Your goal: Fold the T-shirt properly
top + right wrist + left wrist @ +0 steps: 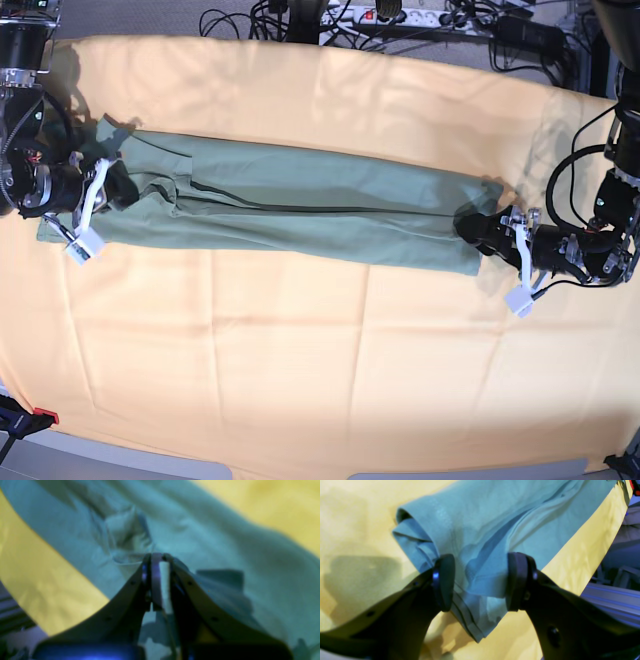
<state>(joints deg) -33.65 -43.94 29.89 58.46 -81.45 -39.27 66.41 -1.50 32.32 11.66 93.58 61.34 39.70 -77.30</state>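
The sage-green T-shirt [300,205] lies folded into a long narrow strip across the yellow-orange cloth [300,350]. My left gripper [472,228] is at the strip's right end. In the left wrist view it [480,582] is open, with its two pads either side of the layered shirt edge [482,530]. My right gripper [115,185] is at the strip's left end. In the right wrist view it [157,560] is closed to a narrow slit, and the shirt fabric [200,530] puckers at its tips.
Cables and a power strip [400,15] run along the far edge. A red clamp [40,415] sits at the near left corner. An aluminium rail [615,600] shows past the cloth's edge in the left wrist view.
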